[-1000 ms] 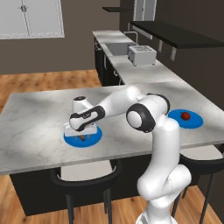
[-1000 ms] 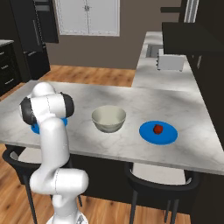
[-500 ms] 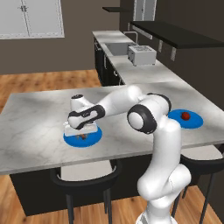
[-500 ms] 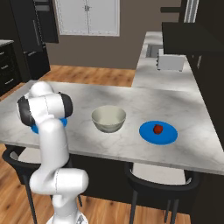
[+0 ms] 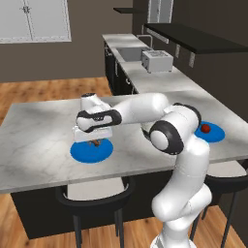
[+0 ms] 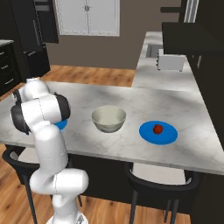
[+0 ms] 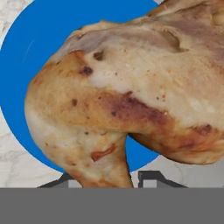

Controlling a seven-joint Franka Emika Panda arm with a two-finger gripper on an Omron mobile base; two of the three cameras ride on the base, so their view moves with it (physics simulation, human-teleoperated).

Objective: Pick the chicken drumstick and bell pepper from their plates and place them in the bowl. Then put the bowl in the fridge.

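The golden-brown chicken drumstick [image 7: 131,96] is held up off a blue plate [image 7: 39,48] and looms large in the hand view. Its narrow end runs down between my two finger tips. My gripper [image 5: 94,140] is raised above that plate [image 5: 89,152] at the near left of the island, shut on the drumstick [image 5: 99,143]. The red bell pepper [image 6: 157,128] rests on a second blue plate [image 6: 169,135] at the right. Between the plates stands the pale bowl [image 6: 108,118], with nothing in it. The black fridge [image 6: 26,39] stands at the far left.
Dark stools [image 5: 94,193] are tucked under the island's near edge. A toaster [image 5: 156,60] and a sink sit on the back counter. White double-door cabinets [image 6: 87,17] hang on the far wall. My own arm [image 5: 145,106] stretches low across the island's middle.
The jaws have closed in from wide apart onto the drumstick. The arm has risen, lifting the drumstick; the other things have hardly moved.
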